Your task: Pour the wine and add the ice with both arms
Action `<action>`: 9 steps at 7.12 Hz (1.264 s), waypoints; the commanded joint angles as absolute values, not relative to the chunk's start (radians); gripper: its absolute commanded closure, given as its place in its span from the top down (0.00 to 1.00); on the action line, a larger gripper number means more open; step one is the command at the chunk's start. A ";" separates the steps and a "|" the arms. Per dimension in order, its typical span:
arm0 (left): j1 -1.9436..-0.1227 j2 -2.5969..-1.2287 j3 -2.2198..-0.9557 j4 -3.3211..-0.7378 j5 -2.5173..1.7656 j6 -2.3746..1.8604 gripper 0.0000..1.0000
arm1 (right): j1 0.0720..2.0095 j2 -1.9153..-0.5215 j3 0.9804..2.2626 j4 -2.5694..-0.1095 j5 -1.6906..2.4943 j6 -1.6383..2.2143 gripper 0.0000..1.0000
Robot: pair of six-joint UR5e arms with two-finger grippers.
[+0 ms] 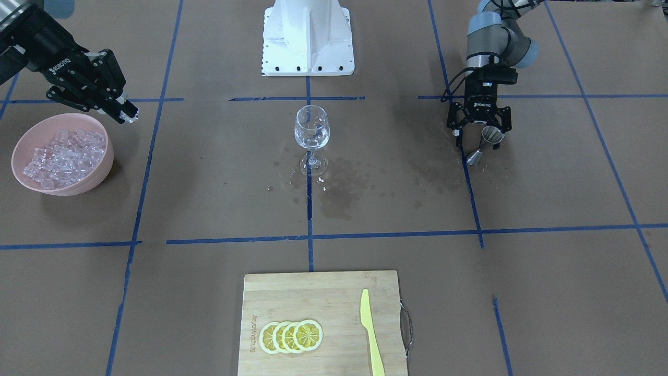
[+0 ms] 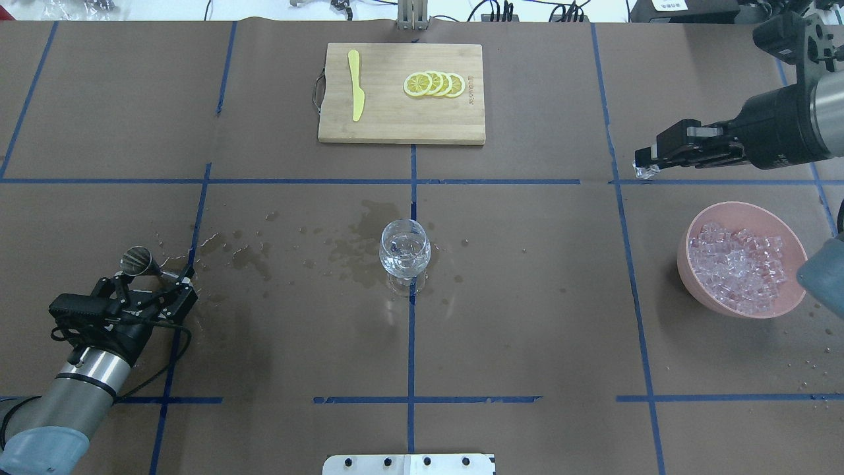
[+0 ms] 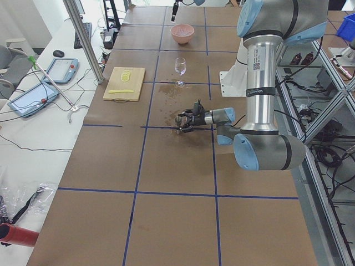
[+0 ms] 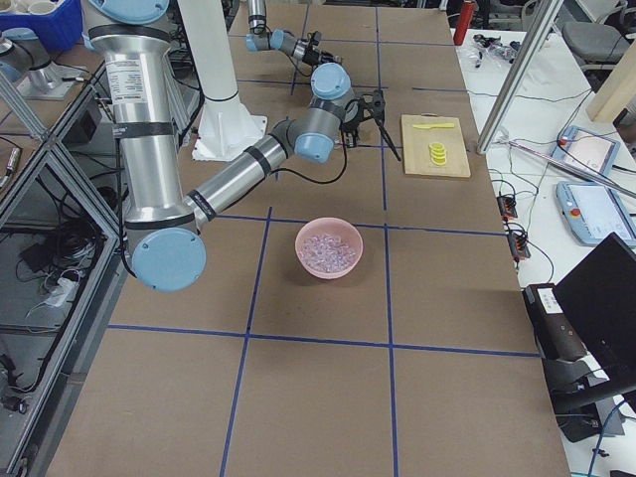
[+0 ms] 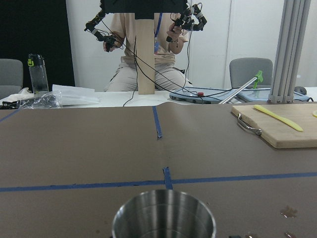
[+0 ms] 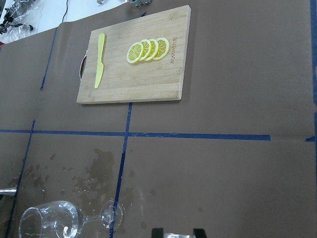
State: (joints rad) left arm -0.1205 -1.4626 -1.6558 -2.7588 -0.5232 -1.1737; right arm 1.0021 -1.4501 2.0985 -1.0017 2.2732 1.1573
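A clear wine glass (image 1: 311, 136) stands upright mid-table with a little clear wine in its bowl; it also shows in the overhead view (image 2: 404, 249). A pink bowl (image 2: 699, 227) holds a heap of ice cubes (image 2: 737, 260). My right gripper (image 2: 643, 169) is in the air beyond the bowl, shut on one ice cube (image 1: 130, 116). My left gripper (image 2: 155, 274) lies low and level over the table. Its fingers are spread open around a steel jigger (image 2: 136, 260), which stands upright and shows close up in the left wrist view (image 5: 163, 215).
A wooden cutting board (image 2: 401, 125) at the table's far edge carries lemon slices (image 2: 434, 84) and a yellow knife (image 2: 356, 86). Wet stains (image 2: 356, 244) darken the paper between the jigger and the glass. The white pedestal (image 1: 308, 36) stands at the robot's side.
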 commanded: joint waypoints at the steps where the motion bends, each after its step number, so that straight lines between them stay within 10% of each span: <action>1: -0.120 -1.364 -1.696 -2.752 -0.618 -1.135 1.00 | 0.999 -1.448 2.098 -1.002 2.269 1.157 0.00; 9: -0.120 -1.191 -1.905 -2.715 -0.935 -1.150 1.00 | 0.944 -1.396 2.098 -1.002 2.241 1.166 0.00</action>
